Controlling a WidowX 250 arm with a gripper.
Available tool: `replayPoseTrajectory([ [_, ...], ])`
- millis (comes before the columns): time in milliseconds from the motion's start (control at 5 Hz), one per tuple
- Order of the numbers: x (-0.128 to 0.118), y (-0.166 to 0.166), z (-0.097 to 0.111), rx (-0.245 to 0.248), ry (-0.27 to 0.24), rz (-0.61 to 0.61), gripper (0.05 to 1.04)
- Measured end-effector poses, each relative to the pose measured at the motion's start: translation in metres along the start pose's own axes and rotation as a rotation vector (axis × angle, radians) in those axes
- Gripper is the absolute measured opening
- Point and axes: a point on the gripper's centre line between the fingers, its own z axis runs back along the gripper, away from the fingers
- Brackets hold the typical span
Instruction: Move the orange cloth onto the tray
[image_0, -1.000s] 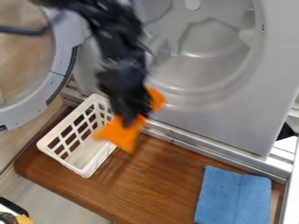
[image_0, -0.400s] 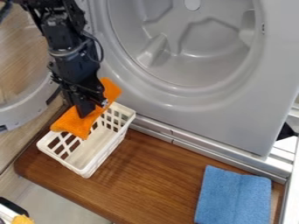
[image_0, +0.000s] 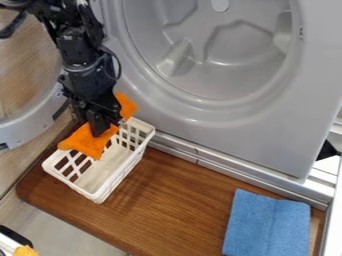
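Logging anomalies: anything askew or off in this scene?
Mildly: the orange cloth is askew at the gripper, across the left rim of the white basket rather than flat inside. Whether it touches the rim is unclear. No spill or damage visible.

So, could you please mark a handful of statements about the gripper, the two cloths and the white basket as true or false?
1. The gripper is down at the orange cloth. True.
2. The blue cloth is inside the white basket. False: the blue cloth lies on the wooden surface, apart from the white basket.
3. Part of the orange cloth overlaps the basket's lattice side. True.
4. The basket is tipped over on its side. False: it stands upright, with its open top facing up.
5. The blue cloth is nearer the gripper than the basket is. False: the basket is nearer.
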Motion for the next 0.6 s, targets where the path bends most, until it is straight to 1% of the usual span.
replayPoseTrajectory([
  [400, 0.0042, -0.0077, -0.0018, 0.021, 0.015, -0.032, 0.935],
  [600, 0.0035, -0.0079, -0.0013, 0.024, 0.021, -0.029, 1.009],
])
